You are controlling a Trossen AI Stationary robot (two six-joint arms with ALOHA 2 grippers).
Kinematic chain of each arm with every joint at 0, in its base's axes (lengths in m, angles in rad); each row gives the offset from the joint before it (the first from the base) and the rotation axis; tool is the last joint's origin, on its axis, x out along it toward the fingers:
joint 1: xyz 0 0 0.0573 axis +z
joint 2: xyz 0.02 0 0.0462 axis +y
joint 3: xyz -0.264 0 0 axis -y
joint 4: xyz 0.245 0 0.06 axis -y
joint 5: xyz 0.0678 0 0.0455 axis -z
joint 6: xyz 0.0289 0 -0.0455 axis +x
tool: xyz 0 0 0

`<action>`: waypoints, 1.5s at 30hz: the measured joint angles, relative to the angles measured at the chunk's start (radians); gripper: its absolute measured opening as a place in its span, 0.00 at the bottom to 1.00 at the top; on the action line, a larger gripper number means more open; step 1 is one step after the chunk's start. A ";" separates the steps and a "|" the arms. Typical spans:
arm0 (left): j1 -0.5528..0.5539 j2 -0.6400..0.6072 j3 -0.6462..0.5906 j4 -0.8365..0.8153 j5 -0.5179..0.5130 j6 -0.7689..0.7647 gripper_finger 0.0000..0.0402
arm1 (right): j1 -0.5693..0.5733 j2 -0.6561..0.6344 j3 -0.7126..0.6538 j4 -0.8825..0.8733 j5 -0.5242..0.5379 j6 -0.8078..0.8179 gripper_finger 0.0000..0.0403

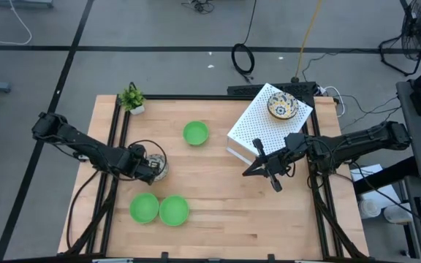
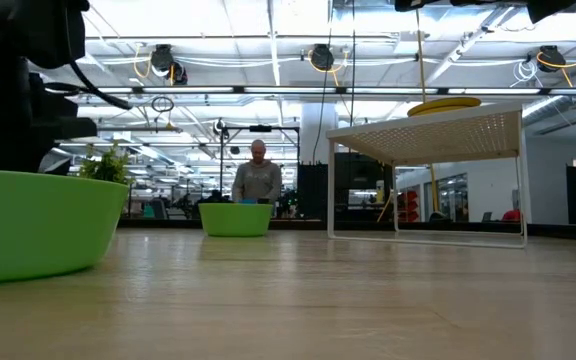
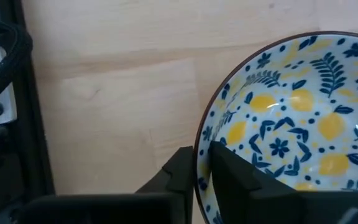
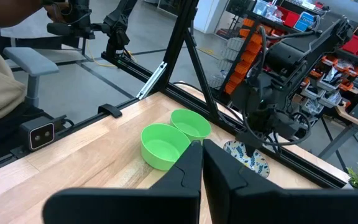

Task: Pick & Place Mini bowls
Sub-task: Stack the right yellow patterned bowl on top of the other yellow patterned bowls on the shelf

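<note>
Grasp step in hand: left gripper (image 3: 202, 177) pinching the rim of a patterned bowl (image 3: 291, 124), one finger inside the wall and one outside, down on the table (image 1: 218, 212) near its left edge, close to the black frame rail (image 1: 114, 157). Right gripper (image 1: 269, 169) waiting above the middle of the table, fingers pressed together, nothing between them. Second patterned bowl (image 1: 282, 106) already up on the white perforated stand (image 1: 254, 128) at the far right, so probably the place for the held one too, though only a guess. Three green bowls on the wood: one (image 1: 195, 133) alone toward the far side, two (image 1: 144, 207) (image 1: 174, 210) touching each other near the front edge, just beside the gripped bowl. Next move likely: straight lift first, with the thin rim grip kept firm against tilting or slipping, then a carry to the right. Open room good across the table centre; less room near the rail, the green pair and the potted plant (image 1: 131, 98) at the far left corner. Waiting right arm standing just before the stand, a possible obstacle on the way.
</note>
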 joint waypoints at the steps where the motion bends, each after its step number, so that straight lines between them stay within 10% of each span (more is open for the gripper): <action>1: 0.000 -0.001 0.002 0.001 -0.006 -0.001 0.09 | 0.000 0.000 0.000 0.000 0.000 0.000 0.00; 45: 0.000 0.001 -0.001 0.017 -0.020 0.010 0.10 | 0.000 0.000 0.000 0.000 0.000 0.000 0.00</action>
